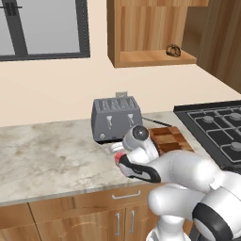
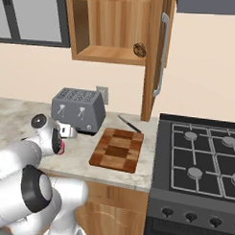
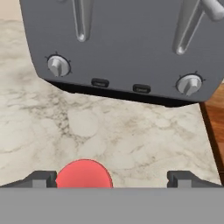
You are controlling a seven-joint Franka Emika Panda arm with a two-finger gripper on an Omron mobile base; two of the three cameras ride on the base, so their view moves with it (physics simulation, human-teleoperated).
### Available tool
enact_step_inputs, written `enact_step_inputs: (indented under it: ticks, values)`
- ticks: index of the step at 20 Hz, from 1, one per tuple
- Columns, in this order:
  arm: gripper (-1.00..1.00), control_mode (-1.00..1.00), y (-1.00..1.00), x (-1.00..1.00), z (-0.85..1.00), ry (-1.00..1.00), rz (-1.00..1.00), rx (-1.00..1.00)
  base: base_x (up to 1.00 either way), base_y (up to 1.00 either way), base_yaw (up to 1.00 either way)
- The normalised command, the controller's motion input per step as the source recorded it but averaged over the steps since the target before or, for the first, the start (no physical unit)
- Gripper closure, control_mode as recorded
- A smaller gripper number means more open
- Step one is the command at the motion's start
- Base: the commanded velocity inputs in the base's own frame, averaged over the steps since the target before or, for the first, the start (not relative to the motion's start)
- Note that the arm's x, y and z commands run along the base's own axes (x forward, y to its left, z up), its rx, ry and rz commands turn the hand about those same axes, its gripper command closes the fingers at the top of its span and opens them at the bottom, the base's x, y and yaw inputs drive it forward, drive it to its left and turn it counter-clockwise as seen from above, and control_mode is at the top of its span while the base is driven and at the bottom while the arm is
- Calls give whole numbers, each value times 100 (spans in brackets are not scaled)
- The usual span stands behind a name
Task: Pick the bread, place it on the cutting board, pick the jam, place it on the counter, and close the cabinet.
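Left base view: we count one bread (image 1: 173,51), a brown knot on the shelf of the open cabinet (image 1: 141,33) at upper centre-right — not yet moved. One cutting board (image 1: 170,140) lies bare on the bench (image 1: 52,155) at centre-right, beside the toaster (image 1: 116,118). The gripper (image 1: 117,153) sits low over the bench in front of the toaster; a red patch, likely the jam (image 1: 120,156), shows at the hand.

Right base view: the same single bread (image 2: 139,49) sits at the shelf's front edge, upper centre. The cabinet door (image 2: 156,58) stands open, bar handle facing us. The cutting board (image 2: 118,149) carries nothing; one knife (image 2: 129,123) lies behind it. The hand (image 2: 66,132) is at centre-left, just before the toaster (image 2: 79,109).

Hand view: one red round (image 3: 84,174) at bottom centre-left, between the two fingers (image 3: 41,178) but off toward the left one. Fingers are spread wide; we cannot tell whether they grip it.

Judgement: the jam appears at or near the bench — that step is underway or just finishing. Bread to board and closing the cabinet remain.
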Motion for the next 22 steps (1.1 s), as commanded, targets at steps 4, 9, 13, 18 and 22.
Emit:
enact_step_inputs:
  ticks: [4, 9, 13, 18, 22]
  values:
    - [-100, -100, -27, -13, 4, 0, 1, 0, 0, 0, 0]
    - [-100, -100, -24, -11, 1, 0, 0, 0, 0, 0, 0]
    - [-100, -100, -29, -15, 9, 0, 0, 0, 0, 0, 0]
    - [-100, -100, -37, -14, 16, -1, 0, 0, 0, 0, 0]
    - [-100, -100, -35, -6, 16, 0, 0, 0, 0, 0, 0]
